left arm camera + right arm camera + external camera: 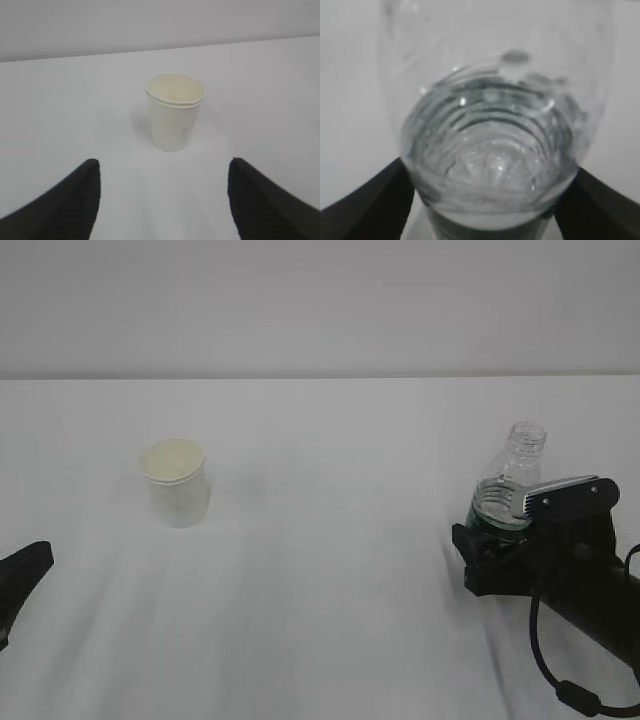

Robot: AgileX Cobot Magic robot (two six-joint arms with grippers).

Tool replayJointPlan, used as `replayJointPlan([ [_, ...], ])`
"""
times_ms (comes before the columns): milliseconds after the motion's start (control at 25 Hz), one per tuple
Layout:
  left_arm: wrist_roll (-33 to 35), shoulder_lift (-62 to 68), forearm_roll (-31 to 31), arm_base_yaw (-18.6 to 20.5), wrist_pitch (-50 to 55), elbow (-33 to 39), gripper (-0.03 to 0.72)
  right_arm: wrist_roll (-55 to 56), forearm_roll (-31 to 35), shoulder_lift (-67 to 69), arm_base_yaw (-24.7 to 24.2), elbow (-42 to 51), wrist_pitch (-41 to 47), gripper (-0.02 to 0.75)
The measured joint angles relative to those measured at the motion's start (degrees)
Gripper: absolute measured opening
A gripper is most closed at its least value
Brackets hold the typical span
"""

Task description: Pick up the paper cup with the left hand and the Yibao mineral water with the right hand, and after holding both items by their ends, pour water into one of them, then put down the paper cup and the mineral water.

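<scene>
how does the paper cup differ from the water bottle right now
The paper cup is opaque white and short; the Yibao mineral water is clear ribbed plastic and taller. The cup has a wide mouth, the bottle a narrow threaded neck. The cup stands free ahead of the open left gripper; the bottle sits between the right gripper fingers. Both stand upright, uncapped, on the white table.

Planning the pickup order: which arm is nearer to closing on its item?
Right. The right gripper already brackets the Yibao mineral water, fingers at both sides. The left gripper is open, short of the paper cup.
</scene>
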Motion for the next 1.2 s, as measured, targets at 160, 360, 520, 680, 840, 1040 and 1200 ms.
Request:
replayJointPlan([
  [160,0.0,0.0,0.0,0.0,0.1,0.0,0.573,0.0,0.0,1.1,0.0,-1.0,0.0,0.619],
  [360,0.0,0.0,0.0,0.0,0.6,0.0,0.573,0.0,0.0,1.2,0.0,-2.4,0.0,0.613],
  [520,0.0,0.0,0.0,0.0,0.6,0.0,0.573,0.0,0.0,2.3,0.0,-2.9,0.0,0.613],
  [680,0.0,0.0,0.0,0.0,0.6,0.0,0.573,0.0,0.0,3.3,0.0,-3.2,0.0,0.612],
  [840,0.0,0.0,0.0,0.0,0.6,0.0,0.573,0.0,0.0,3.4,0.0,-4.0,0.0,0.609],
  [1040,0.0,0.0,0.0,0.0,0.6,0.0,0.573,0.0,0.0,3.5,0.0,-4.7,0.0,0.599],
  [1200,0.0,0.0,0.0,0.0,0.6,0.0,0.573,0.0,0.0,3.7,0.0,-4.7,0.0,0.594],
])
